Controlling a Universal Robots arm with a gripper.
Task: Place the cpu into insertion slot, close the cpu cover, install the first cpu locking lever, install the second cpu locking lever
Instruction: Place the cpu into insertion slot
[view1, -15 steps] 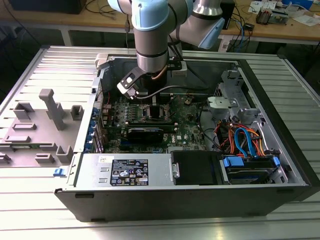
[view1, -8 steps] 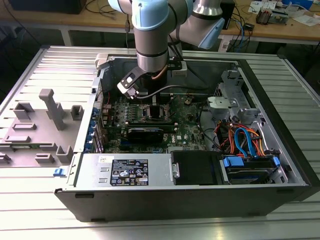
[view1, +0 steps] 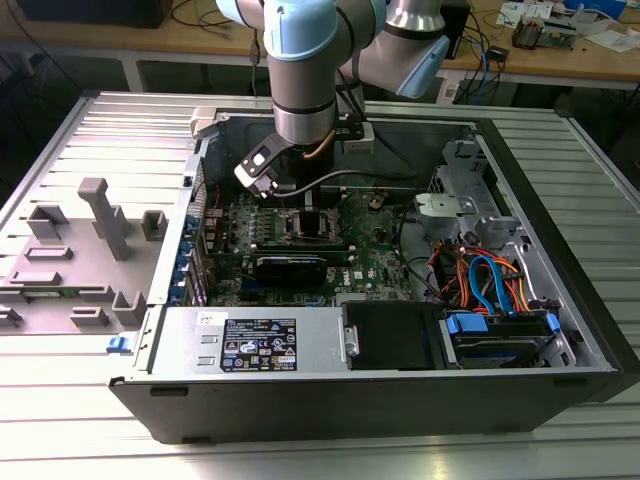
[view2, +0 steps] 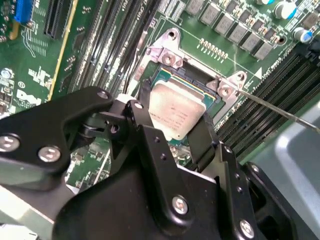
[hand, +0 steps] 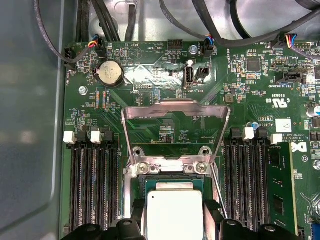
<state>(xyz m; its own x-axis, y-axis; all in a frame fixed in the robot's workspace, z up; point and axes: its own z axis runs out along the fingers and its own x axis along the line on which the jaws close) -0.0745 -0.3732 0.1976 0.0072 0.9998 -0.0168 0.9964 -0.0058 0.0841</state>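
The cpu, a square chip with a dull silver top, lies level in the insertion slot, the slot's silver rim showing just past it. My gripper reaches down into the open computer case, and its black fingers press against two opposite edges of the chip. The cpu cover, a thin silver frame, stands swung up and open behind the slot. A thin wire locking lever sticks out loose beside the slot.
Long black memory slots flank the socket on both sides. The case walls surround the board; cables and a drive bay sit on the exterior view's right, a power supply in front, a grey fixture tray outside on its left.
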